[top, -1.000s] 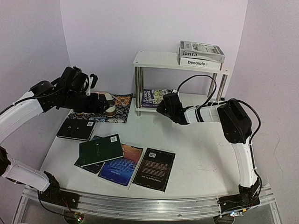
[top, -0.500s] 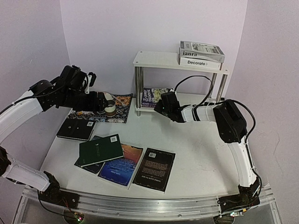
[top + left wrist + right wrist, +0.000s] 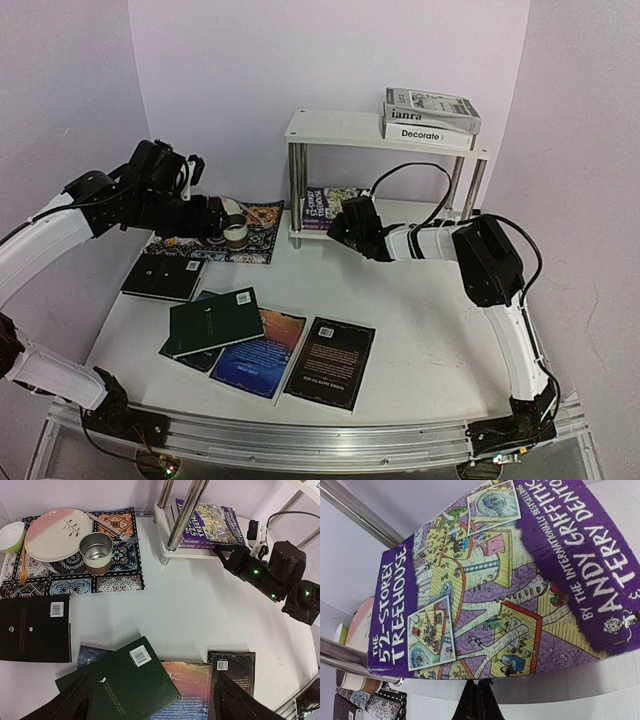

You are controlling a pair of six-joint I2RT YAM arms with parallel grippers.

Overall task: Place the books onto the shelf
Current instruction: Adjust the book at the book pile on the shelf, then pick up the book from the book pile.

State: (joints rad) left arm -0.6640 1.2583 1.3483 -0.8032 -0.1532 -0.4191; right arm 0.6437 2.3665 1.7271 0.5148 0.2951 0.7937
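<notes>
Seen from overhead with the arm bases at 6 o'clock, the shelf (image 3: 340, 128) stands at about 1 o'clock on the table (image 3: 420, 320). Its top board carries two stacked books at the 3 o'clock end, the grey-white "janra" book (image 3: 432, 105) lying on the thick white "Decorate" book (image 3: 428, 133). A purple "52-Storey Treehouse" book (image 3: 485, 585) lies flat on the lower board, between the chrome legs. The right gripper (image 3: 342, 222) reaches in from 3 o'clock, its fingers (image 3: 477, 702) pressed together with nothing between them. Its tip sits just at the front edge of the lower board below the purple book; whether it touches the book or the board cannot be told. The left gripper (image 3: 212, 220) hangs above the patterned mat (image 3: 262, 228) at 10 o'clock, its fingers (image 3: 67, 702) spread wide and holding nothing. On that mat are a plate (image 3: 57, 534), a metal cup (image 3: 96, 550), a fork (image 3: 111, 529) and a small bowl (image 3: 11, 534). Five more books lie flat on the table. A black book (image 3: 163, 277) sits at 9 o'clock, just below the mat. At 7 o'clock a dark green book (image 3: 215, 322) rests on top of a dark blue book (image 3: 192, 357) and overlaps a blue-and-orange book (image 3: 262, 355). Another black book (image 3: 332, 362) lies beside these at 6 o'clock.
</notes>
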